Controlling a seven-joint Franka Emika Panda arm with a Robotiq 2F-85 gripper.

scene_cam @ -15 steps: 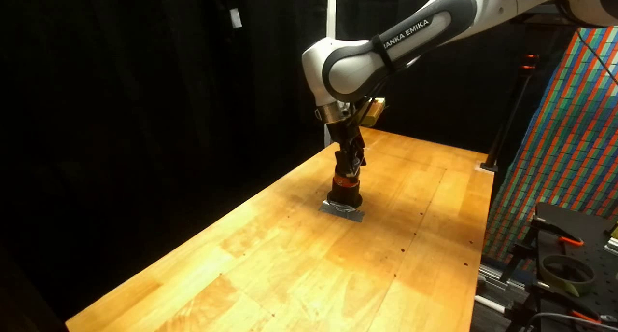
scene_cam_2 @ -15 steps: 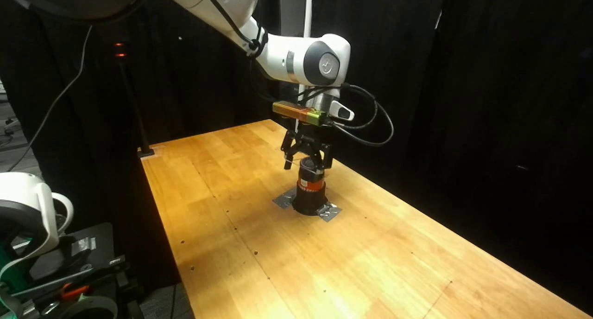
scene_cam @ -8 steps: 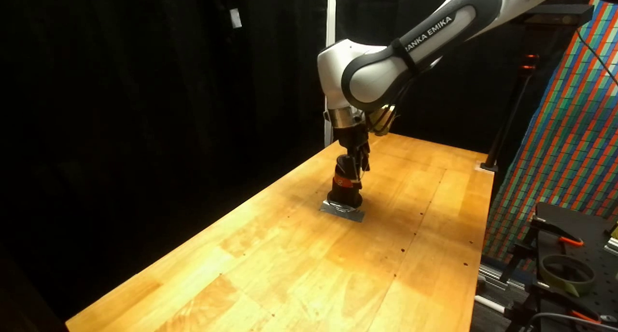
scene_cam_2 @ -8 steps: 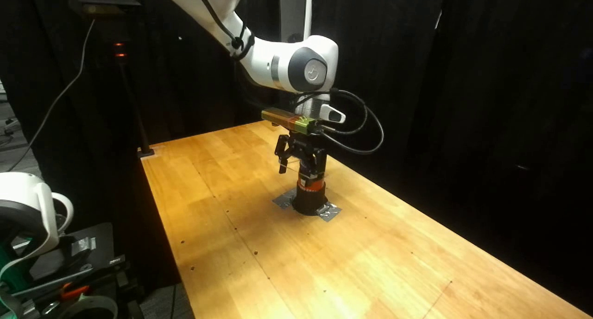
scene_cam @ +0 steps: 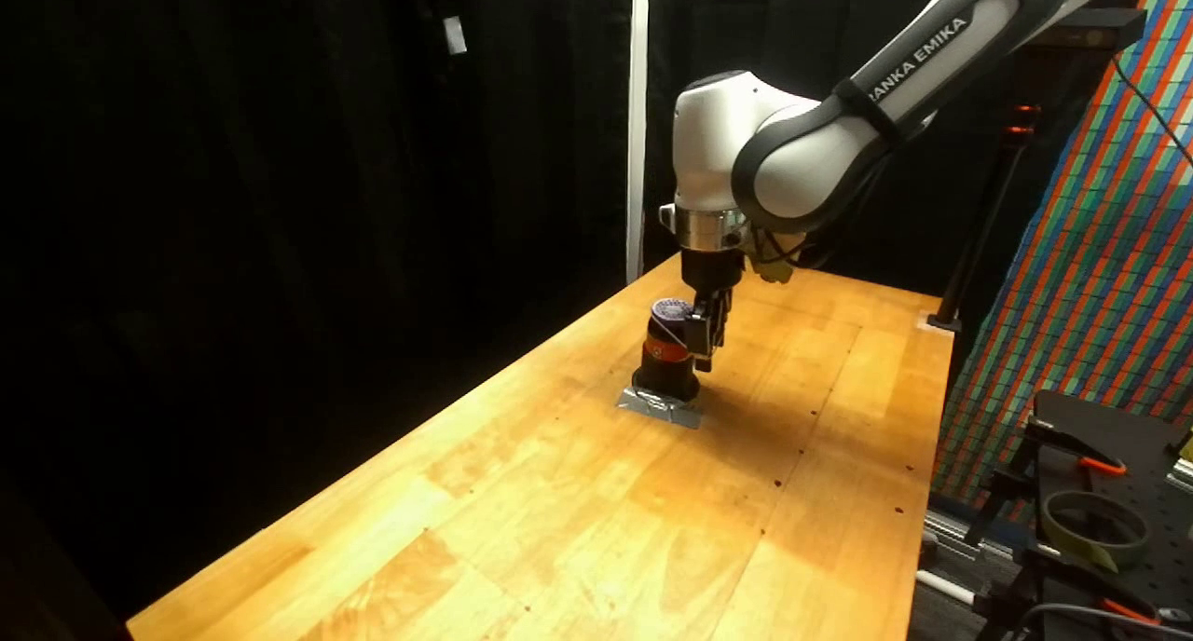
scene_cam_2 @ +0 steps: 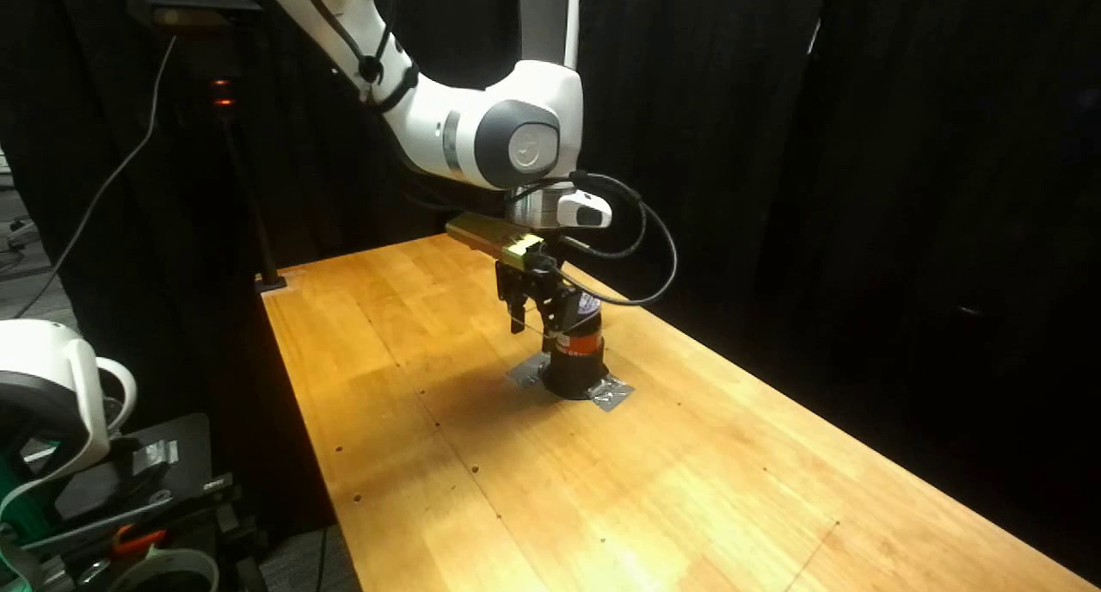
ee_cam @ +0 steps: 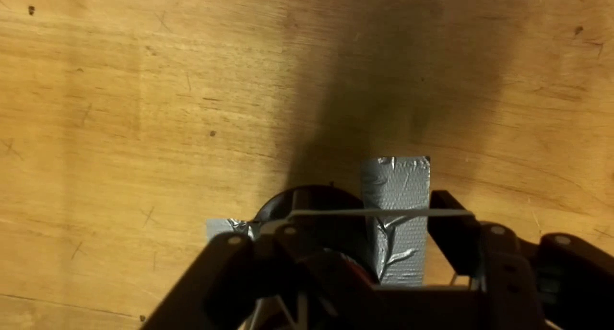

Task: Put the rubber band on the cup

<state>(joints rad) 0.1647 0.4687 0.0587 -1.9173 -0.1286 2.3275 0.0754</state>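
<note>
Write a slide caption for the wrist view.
Rubber band spanning the open gripper, with the cup and silver tape at its base on the wooden table below.

We're looking at a light wooden table (scene_cam: 578,529), small dark spots (scene_cam_2: 475,469) dotting its top. Cup (scene_cam_2: 580,348) is standing upright on it. We're seeing two strips of gray tape (scene_cam_2: 613,395) running from the cup's base onto the wood, one wrinkling near the base. Black pole foot (scene_cam_2: 272,283) is sitting at a corner. Shadow (ee_cam: 383,100) is falling beside the cup.
</note>
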